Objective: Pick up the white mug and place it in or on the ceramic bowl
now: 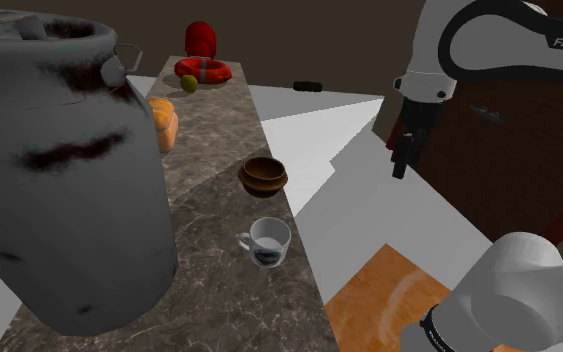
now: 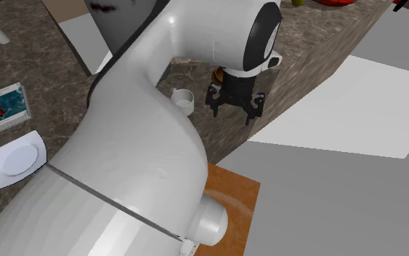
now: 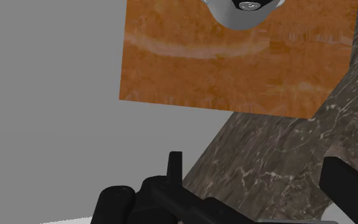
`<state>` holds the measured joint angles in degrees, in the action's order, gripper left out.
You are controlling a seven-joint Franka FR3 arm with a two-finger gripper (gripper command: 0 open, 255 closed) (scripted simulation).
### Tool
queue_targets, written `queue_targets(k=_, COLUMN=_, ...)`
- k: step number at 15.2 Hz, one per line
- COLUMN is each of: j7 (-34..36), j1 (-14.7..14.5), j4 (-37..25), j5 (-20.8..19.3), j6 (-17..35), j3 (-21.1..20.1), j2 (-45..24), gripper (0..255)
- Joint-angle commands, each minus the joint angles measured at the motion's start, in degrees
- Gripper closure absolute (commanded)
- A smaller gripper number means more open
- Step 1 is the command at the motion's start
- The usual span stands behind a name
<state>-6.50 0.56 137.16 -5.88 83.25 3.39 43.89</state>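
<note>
The white mug (image 1: pixel 269 240) stands upright on the dark marbled counter (image 1: pixel 219 150), close to its edge, with the handle turned to the shoulder view's left. Nearer to that camera, on the mug's left, stands a big grey vessel (image 1: pixel 64 170). Behind the mug, apart from it, sits the brown bowl (image 1: pixel 264 175). Farther along the counter lie an orange object (image 1: pixel 166 120), a green fruit (image 1: pixel 189 84) and a red ring (image 1: pixel 204 70). The gripper (image 2: pixel 233 115) hangs in the air beside the counter's edge, apart from the mug, its two fingers spread and holding nothing.
</note>
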Motion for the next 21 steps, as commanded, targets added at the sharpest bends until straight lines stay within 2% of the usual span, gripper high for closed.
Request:
queue_targets(k=1, j7=0.0, j1=0.0, j4=0.0, j5=0.0, j6=0.0, j3=0.0, j2=0.0, gripper=0)
queue_targets(k=11, j7=6.3, j1=-4.3, j4=5.4, j5=7.2, j6=17.9, j3=-5.3, j2=-10.1, gripper=0)
queue_targets(k=21, j7=11.3, j1=-8.3, j4=3.2, j5=12.1, j6=35.3, j3=-10.7, j2=-26.3, gripper=0)
